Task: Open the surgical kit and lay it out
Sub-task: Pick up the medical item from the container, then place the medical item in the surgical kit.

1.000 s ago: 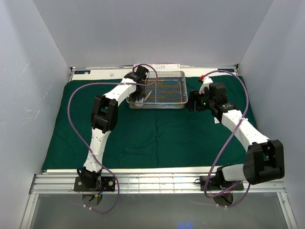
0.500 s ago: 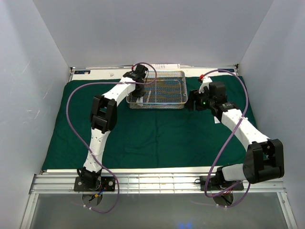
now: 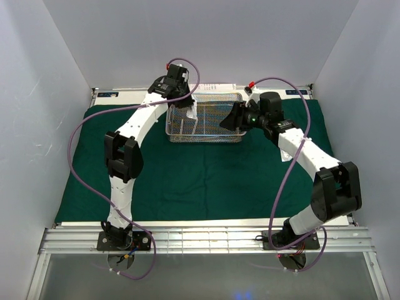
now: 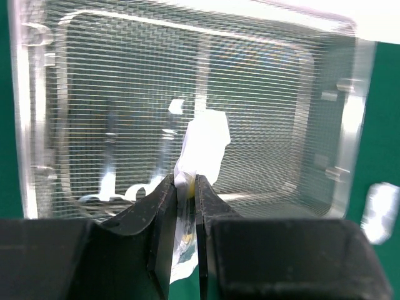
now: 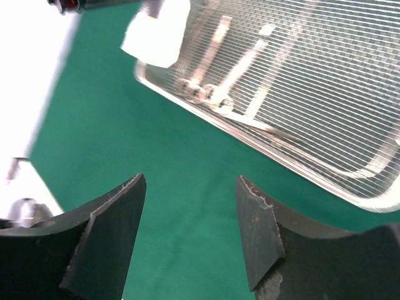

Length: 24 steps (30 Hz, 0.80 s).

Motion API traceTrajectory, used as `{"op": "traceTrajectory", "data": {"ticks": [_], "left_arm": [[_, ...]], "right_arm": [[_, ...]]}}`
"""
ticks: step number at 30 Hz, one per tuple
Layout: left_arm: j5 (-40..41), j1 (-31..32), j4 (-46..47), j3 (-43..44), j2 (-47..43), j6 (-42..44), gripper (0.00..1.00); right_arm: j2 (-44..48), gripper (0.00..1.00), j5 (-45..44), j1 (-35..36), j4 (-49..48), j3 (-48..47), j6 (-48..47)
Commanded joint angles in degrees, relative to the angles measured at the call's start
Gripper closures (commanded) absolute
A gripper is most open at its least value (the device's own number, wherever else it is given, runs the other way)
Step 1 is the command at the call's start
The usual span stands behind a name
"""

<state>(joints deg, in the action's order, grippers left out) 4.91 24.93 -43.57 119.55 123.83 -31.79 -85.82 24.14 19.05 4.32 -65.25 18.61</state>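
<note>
The left end effector [image 4: 183,182] pinches a white packet [image 4: 203,147] over the tray [image 4: 353,119]. The right end effector [image 5: 190,181] is spread wide beside it; green cloth [image 5: 156,156] lies below.

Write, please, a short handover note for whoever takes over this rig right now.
Left gripper: fingers shut on a white packet, held above the left end of the wire-mesh tray.
Right gripper: open and empty, high over the green cloth by the tray's right end.
Done: cloth is spread flat and the tray stands exposed on it.
Left: set the packet down on the cloth, then lift the metal instruments out of the tray and lay them out.
</note>
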Motion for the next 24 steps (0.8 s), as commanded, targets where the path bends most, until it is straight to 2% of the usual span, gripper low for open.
{"op": "traceTrajectory", "data": {"ticks": [1, 7, 12, 19, 24], "left_arm": [[-8.67, -0.14, 2.87, -0.45, -6.23, -3.53, 0.73], [-14.39, -0.14, 5.24, -3.96, -10.09, -5.2, 0.73], [-19.31, -0.14, 6.92, -6.51, -12.12, -7.23, 0.73], [-20.38, -0.05, 8.15, -8.71, -13.88, -7.23, 0.73], [-20.9, -0.05, 8.68, -9.5, -14.32, -7.23, 0.73]], "right_arm": [[-2.76, 0.35, 6.96, 1.34, -8.7, -3.91, 10.55], [-8.92, 0.37, 11.45, 2.39, -13.89, -7.95, 18.82], [-13.05, 0.37, 12.68, 2.66, -16.71, -11.37, 21.29], [-17.88, 0.38, 15.31, 2.75, -21.01, -13.66, 23.93], [-19.91, 0.46, 17.95, 3.19, -23.56, -15.08, 25.42]]}}
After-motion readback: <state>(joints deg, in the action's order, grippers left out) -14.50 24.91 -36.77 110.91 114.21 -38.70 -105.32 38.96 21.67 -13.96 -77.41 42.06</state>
